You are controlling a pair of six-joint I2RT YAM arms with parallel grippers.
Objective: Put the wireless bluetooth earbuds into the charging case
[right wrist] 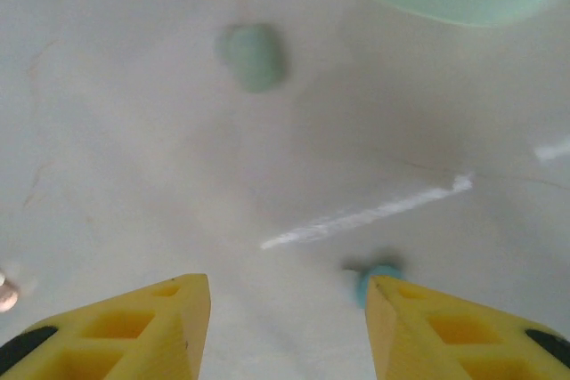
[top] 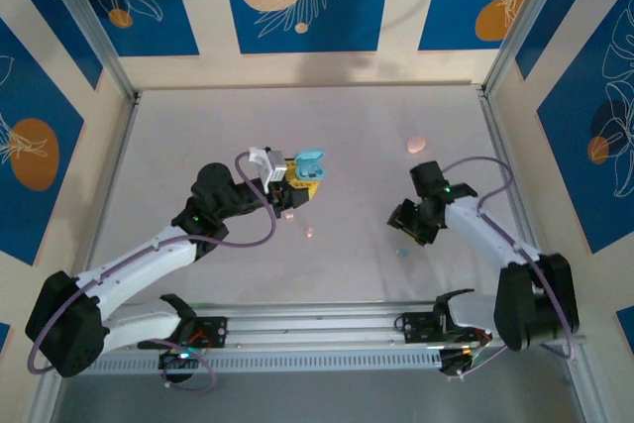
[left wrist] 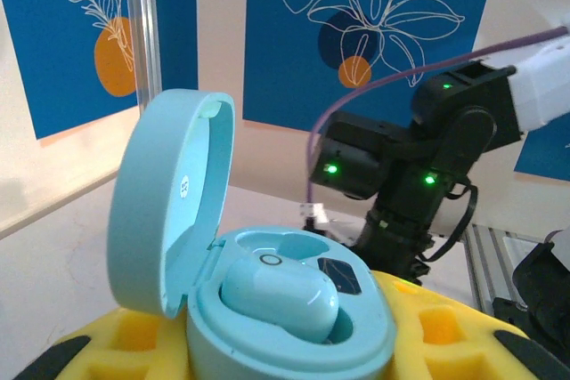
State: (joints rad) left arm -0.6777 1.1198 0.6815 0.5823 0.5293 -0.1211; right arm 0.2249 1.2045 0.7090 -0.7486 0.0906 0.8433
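Observation:
My left gripper (top: 302, 177) is shut on a pale teal charging case (top: 309, 166), held above the table's middle. In the left wrist view the case (left wrist: 289, 327) sits between the yellow fingers (left wrist: 445, 335) with its lid (left wrist: 169, 193) standing open. One teal earbud (left wrist: 278, 295) rests in a cavity of the case. My right gripper (top: 404, 227) hovers low over the table and is open (right wrist: 287, 287), with nothing between its fingers. A tiny teal earbud (right wrist: 378, 278) lies on the table, touching or just beside the right fingertip (right wrist: 392, 309). The same earbud (top: 401, 253) shows near the gripper from above.
A pink rounded case (top: 416, 144) lies farther back on the right. A small pink bud (top: 310, 233) lies on the table below the left gripper. A blurred pale teal blob (right wrist: 254, 57) shows ahead of the right gripper. Metal frame rails (top: 297, 319) border the table.

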